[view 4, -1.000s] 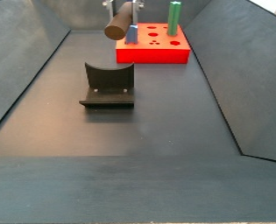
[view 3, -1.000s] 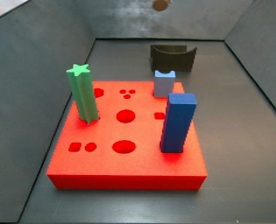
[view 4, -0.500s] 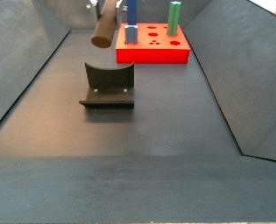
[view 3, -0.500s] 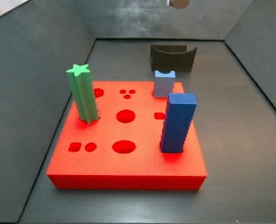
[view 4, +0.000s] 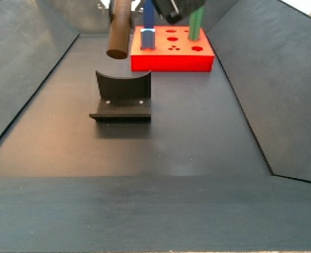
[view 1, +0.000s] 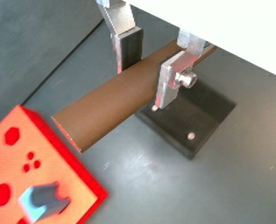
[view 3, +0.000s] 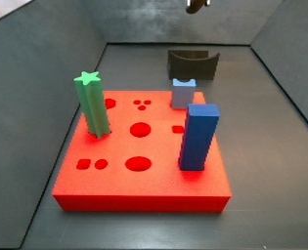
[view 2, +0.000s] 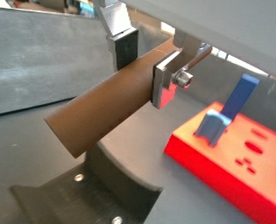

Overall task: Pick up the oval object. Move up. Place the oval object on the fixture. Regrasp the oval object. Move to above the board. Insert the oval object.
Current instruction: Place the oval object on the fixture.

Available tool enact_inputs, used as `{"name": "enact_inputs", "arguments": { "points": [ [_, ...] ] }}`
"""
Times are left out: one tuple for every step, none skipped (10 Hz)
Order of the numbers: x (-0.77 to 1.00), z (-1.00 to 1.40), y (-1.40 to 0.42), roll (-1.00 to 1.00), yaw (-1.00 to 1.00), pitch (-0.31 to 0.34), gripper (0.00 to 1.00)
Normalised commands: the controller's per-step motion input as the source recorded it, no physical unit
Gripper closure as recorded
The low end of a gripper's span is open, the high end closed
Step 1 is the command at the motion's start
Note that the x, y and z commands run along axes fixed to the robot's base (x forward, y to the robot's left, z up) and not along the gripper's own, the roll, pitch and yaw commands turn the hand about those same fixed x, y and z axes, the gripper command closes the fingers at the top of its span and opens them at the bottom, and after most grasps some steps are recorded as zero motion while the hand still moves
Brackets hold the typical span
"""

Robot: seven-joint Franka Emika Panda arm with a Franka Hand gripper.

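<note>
My gripper is shut on the oval object, a slim brown peg, with the silver fingers clamped across it near one end. It also shows in a wrist view. In a side view the peg hangs steeply tilted in the air above the fixture, apart from it. Only its tip shows at the upper edge of a side view. The fixture is a dark block with a U-shaped notch. The red board lies beyond it.
On the board stand a green star-topped peg, a blue square peg and a small grey-blue peg. Grey walls slope up round the floor. A dark part of the arm hangs over the board.
The gripper has turned the brown peg from pointing toward the camera to hanging steeply, and shifted it slightly over the fixture. The hold has not changed.
</note>
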Motion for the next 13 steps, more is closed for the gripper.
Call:
{"name": "enact_inputs", "arguments": {
  "points": [
    [0.08, -0.02, 0.04, -0.68, 0.00, 0.091, 1.00],
    [0.08, -0.02, 0.05, -0.51, -0.03, 0.102, 1.00],
    [0.09, -0.02, 0.04, -0.31, -0.06, 0.101, 1.00],
    [0.08, -0.02, 0.03, -0.25, -0.07, 0.096, 1.00],
    [0.13, -1.00, 0.13, -1.00, 0.03, 0.284, 1.00],
    [0.13, -1.00, 0.14, -1.00, 0.01, 0.277, 1.00],
    [0.14, -1.00, 0.14, -1.00, -0.06, 0.307, 1.00],
    [0.15, -1.00, 0.13, -0.87, -0.12, 0.297, 1.00],
    [0.16, -1.00, 0.14, -0.61, -0.20, 0.223, 1.00],
    [0.16, -1.00, 0.14, -0.50, -0.23, 0.189, 1.00],
    [0.17, -1.00, 0.14, -0.30, -0.25, 0.124, 1.00],
    [0.18, -1.00, 0.13, -0.23, -0.24, 0.089, 1.00],
    [0.16, -0.84, 0.12, -0.18, -0.23, 0.003, 1.00]
  ]
}}
